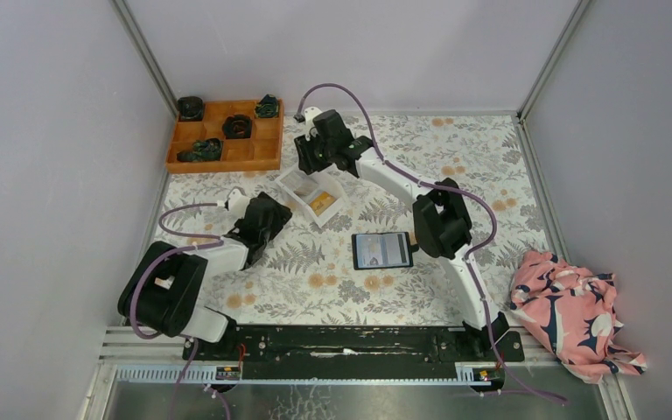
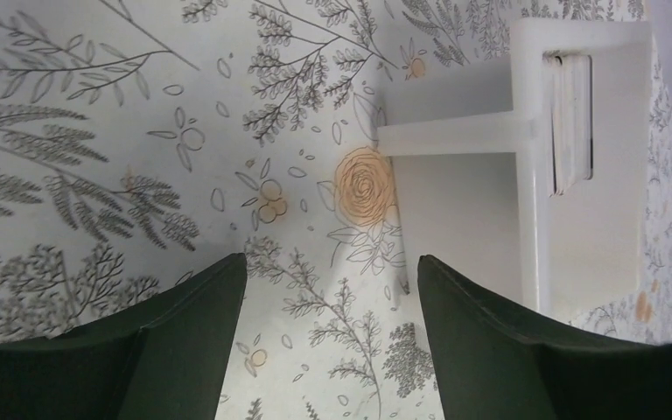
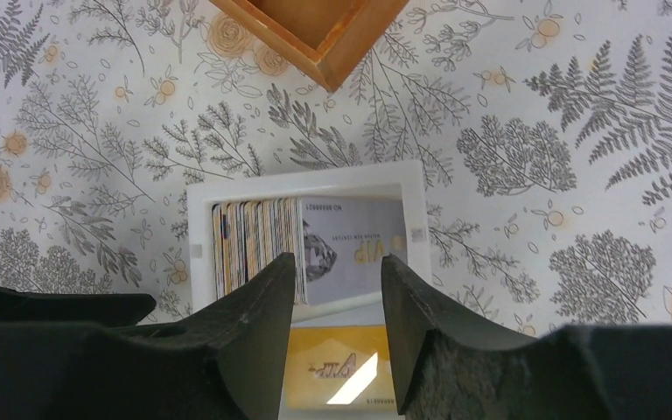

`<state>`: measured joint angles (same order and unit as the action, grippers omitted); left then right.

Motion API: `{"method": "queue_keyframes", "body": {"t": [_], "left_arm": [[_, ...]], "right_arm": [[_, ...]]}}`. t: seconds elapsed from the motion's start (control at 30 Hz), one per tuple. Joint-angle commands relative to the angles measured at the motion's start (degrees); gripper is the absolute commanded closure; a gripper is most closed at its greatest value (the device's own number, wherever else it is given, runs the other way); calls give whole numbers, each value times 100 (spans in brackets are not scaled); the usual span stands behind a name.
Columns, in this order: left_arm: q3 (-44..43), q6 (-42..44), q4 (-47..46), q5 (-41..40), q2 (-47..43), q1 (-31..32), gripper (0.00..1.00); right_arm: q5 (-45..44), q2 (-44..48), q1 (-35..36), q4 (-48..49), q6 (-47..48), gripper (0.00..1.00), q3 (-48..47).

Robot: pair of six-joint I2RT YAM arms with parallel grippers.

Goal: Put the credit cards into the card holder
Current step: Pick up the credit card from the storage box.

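The credit cards sit in a white tray [image 1: 300, 179] at the middle of the table. In the right wrist view a stack of cards [image 3: 254, 241] stands on edge, a grey card [image 3: 350, 241] leans beside it, and an orange-yellow card [image 3: 337, 363] lies flat. My right gripper [image 3: 339, 258] hangs open just above them with nothing between its fingers. The card holder [image 1: 382, 250] lies open on the cloth right of the tray, pale inner face up. My left gripper [image 2: 332, 262] is open and empty over the floral cloth, just left of the tray [image 2: 612, 219].
An orange compartmented box [image 1: 225, 136] with dark objects stands at the back left, its corner [image 3: 315, 35] close beyond the tray. A pink patterned cloth [image 1: 569, 306] is bunched at the right front. Grey walls enclose the table.
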<state>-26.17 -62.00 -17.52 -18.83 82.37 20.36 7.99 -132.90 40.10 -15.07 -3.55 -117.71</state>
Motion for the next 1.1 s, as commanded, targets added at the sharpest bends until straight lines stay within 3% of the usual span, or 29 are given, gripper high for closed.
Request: {"method": "queue_keyframes", "body": {"t": [0.0, 0.77, 0.97, 1.07], "left_arm": [[-192, 48, -449, 343, 310, -151, 21], [-606, 217, -302, 442, 756, -199, 21], [-718, 284, -305, 519, 933, -208, 21], [-740, 263, -343, 576, 1023, -205, 21]], "right_arm": [[330, -202, 33, -229, 18, 52, -606], [1254, -779, 8, 29, -823, 51, -569], [1359, -593, 6, 212, -955, 66, -342], [1376, -444, 7, 306, -1020, 69, -291]]}}
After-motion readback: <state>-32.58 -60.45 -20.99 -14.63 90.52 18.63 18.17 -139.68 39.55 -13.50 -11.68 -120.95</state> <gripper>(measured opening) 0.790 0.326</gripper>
